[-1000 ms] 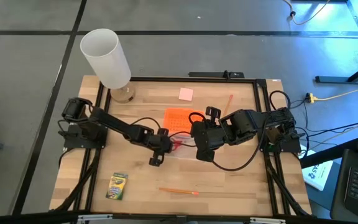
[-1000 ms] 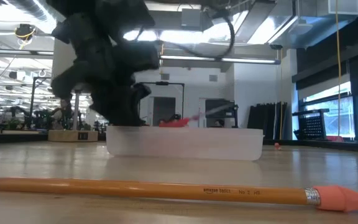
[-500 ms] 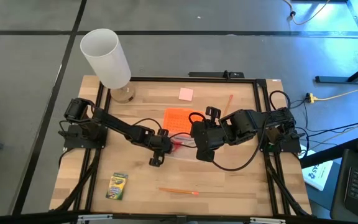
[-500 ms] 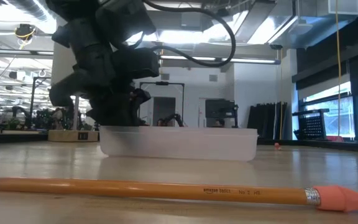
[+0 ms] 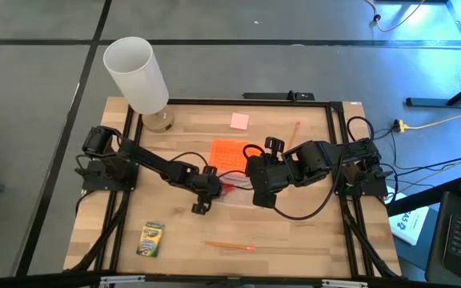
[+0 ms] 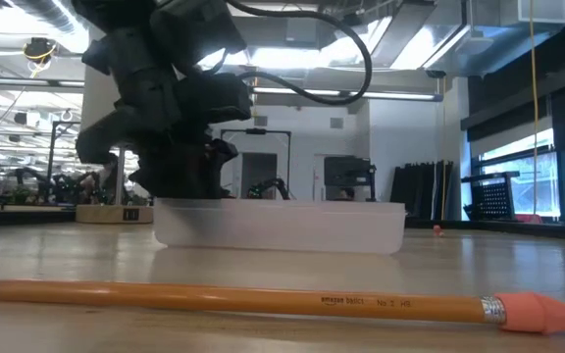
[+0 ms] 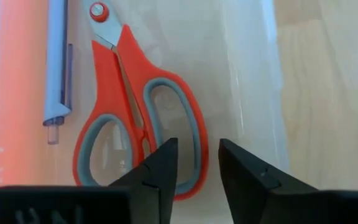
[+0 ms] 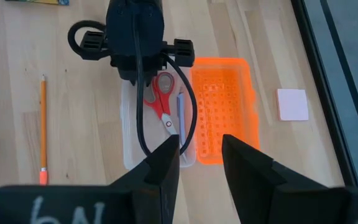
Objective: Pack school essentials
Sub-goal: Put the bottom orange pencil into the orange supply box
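The red-handled scissors (image 7: 135, 124) lie flat on the floor of the clear plastic box (image 8: 129, 155), next to a grey pen (image 7: 58, 62). My left gripper (image 7: 197, 155) hangs in the box, open by a narrow gap. Its fingertips stand just above the outer loop of the scissors' handle; I see no touch. My right gripper (image 8: 201, 162) is held high above the table near the box's right end (image 5: 258, 192). It is open and has nothing between its fingers.
The orange lid (image 5: 229, 154) lies beside the box on its far side. A pad of pink sticky notes and an orange pencil (image 5: 292, 134) lie farther back. A crayon box (image 5: 151, 238) and a pencil (image 5: 230, 245) lie near the front edge. A tall white cylinder (image 5: 137, 74) stands at the far left corner.
In the low view the red scissors showed above the box's rim a second ago; they have since dropped out of sight behind the rim and now lie in the box. In that view the box has also slid a little to the left.
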Motion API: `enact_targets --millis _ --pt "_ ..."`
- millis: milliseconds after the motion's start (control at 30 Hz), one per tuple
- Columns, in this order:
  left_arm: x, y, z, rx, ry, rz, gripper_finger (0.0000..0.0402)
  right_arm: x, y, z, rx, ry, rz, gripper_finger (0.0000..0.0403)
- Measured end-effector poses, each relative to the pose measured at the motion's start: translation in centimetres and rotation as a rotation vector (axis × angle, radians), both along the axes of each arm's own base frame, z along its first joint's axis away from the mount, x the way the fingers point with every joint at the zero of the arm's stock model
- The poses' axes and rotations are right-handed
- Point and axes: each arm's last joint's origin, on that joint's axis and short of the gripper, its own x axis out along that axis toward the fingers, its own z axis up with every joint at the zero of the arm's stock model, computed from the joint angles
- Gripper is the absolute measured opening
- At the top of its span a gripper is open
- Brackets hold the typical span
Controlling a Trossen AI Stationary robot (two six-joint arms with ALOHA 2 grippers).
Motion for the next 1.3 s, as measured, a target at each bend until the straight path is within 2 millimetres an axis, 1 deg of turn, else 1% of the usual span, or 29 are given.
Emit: enact_targets --millis 100,233,333,400,533,667,767,867,1067,1200,1300 --pt "0.1 0.0 1.1 -0.002 -0.015 0.0 0.0113 0.0 0.0 0.0 0.0 0.0 0.0 0.0123" --pt "0.6 -0.1 3.9 0.001 -0.011 0.004 0.0111 0.0 0.0 0.0 0.0 0.0 0.0 0.0123" --pt "0.8 -0.2 5.8 -0.008 0.023 0.028 0.0113 0.0 0.0 0.0 0.0 0.0 0.0 0.0123" --pt "0.8 -0.3 6.7 -0.03 0.054 0.076 0.0113 0.0 0.0 0.0 -0.001 0.001 0.003 0.0123" --pt "0.1 -0.7 7.7 -0.06 0.176 0.168 0.0111 -0.2 0.6 0.0 -0.027 0.013 0.06 0.0123" --pt "-1.6 -2.2 8.2 -0.052 0.288 0.182 0.011 -0.6 1.8 0.0 -0.028 0.013 0.097 0.0123" --pt "-3.0 -3.4 9.1 -0.059 0.298 0.191 0.011 -1.1 3.0 0.0 -0.028 0.012 0.135 0.0123" --pt "-4.5 -4.5 10.7 -0.089 0.259 0.214 0.011 -1.6 4.2 -0.5 -0.02 0.026 0.147 0.0123" --pt "-8.0 -6.2 14.2 -0.131 0.113 0.274 0.011 -1.8 6.3 -3.3 -0.023 0.098 0.13 0.0123" --pt "-10.0 -6.8 16.1 -0.146 -0.004 0.316 0.011 -1.7 7.4 -5.5 -0.031 0.143 0.142 0.0123" --pt "-11.0 -6.8 17.1 -0.159 -0.071 0.348 0.011 -1.4 7.7 -7.0 -0.031 0.169 0.144 0.0123"
